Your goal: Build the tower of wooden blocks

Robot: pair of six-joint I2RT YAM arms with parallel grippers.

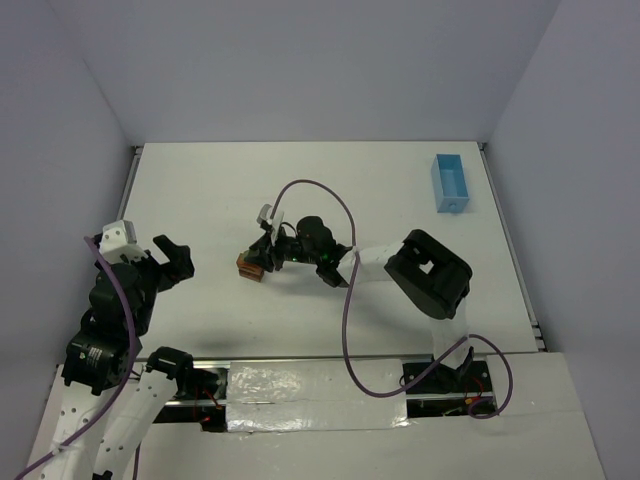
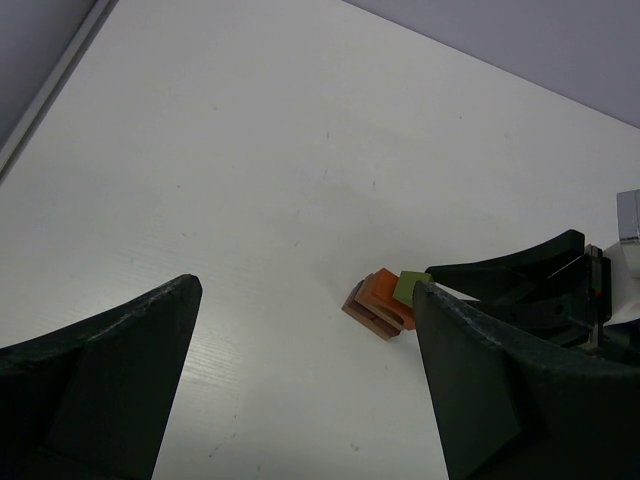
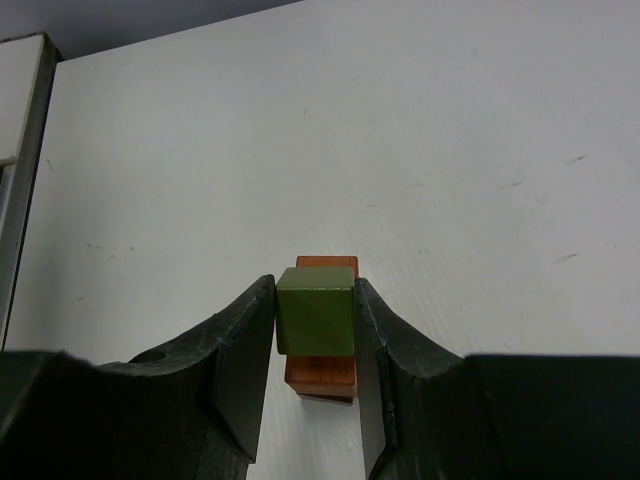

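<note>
As seen from the right wrist, shows the right gripper (image 3: 316, 300) clamped on a green cube (image 3: 316, 318) just over the orange top of the tower (image 3: 322, 374), near the middle of the table (image 1: 400, 200), without revealing contact or gap between them. Shows the left gripper (image 2: 305, 290) spread wide and empty, well apart. Suggests a late stage, with wood blocks (image 2: 372, 312) stacked, the cube unreleased and no loose pieces visible.

tower (image 1: 250, 267): low stack, brown layers below, orange above | place: tabletop (image 1: 300, 190), 9 o'clock of centre | green cube (image 3: 316, 310): olive, level, clamped in right gripper (image 3: 314, 290), over orange top block (image 3: 322, 372), at the stack's 2 o'clock edge in left wrist view | contact: unclear
</note>
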